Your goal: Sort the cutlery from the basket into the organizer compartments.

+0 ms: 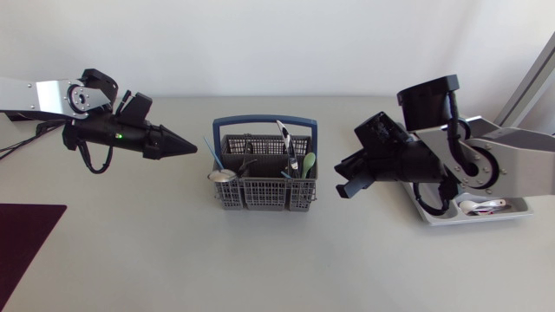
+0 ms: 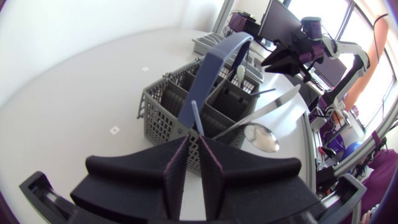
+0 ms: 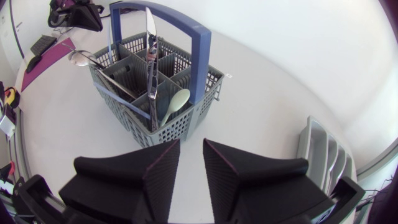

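A grey cutlery basket (image 1: 264,184) with a blue handle (image 1: 264,122) stands mid-table. It holds a silver spoon (image 1: 223,175), a knife (image 1: 285,141), a pale green spoon (image 1: 309,163) and a thin blue piece (image 1: 213,153). My left gripper (image 1: 189,149) hovers left of the basket, pointing at it; its fingers (image 2: 177,168) stand a narrow crack apart with nothing between them. My right gripper (image 1: 345,188) hangs right of the basket, open and empty, fingers (image 3: 155,168) aimed at the basket (image 3: 155,93). The grey organizer (image 1: 434,213) lies far right, mostly hidden under my right arm.
A dark maroon mat (image 1: 26,243) lies at the front left corner. A white utensil (image 1: 481,205) lies in the organizer. In the right wrist view the organizer's compartments (image 3: 320,149) show beside the gripper. Bare table surrounds the basket.
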Action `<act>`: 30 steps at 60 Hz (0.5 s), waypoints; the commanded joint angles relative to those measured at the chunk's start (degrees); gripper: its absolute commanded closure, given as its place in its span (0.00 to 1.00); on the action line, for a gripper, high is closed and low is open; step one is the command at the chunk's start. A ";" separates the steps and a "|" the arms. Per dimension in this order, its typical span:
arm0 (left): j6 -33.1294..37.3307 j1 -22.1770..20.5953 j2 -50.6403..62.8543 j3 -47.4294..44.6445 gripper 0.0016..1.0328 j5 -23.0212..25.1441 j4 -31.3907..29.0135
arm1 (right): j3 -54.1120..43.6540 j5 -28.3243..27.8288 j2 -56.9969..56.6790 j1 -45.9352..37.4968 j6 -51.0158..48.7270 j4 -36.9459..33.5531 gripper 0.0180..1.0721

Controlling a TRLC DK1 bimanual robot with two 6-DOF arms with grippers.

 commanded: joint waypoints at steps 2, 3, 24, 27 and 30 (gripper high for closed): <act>-6.60 -0.76 -2.01 -1.56 0.81 -1.35 3.81 | -1.97 0.67 -3.06 0.93 0.10 -1.57 0.49; -7.57 -1.02 -2.10 -1.65 0.81 -1.52 4.78 | -2.15 0.75 -3.50 1.11 0.19 -1.74 0.48; -12.93 -3.31 -3.24 -3.05 0.73 -3.98 10.84 | -3.02 1.54 -8.51 2.52 0.80 -4.91 0.33; -12.93 -3.31 -3.33 -3.23 0.73 -4.25 10.93 | -3.20 1.54 -8.86 2.60 0.80 -5.26 0.33; -13.02 -3.22 -3.51 -3.41 0.73 -4.78 11.19 | -3.29 1.54 -9.03 2.78 0.80 -5.35 0.33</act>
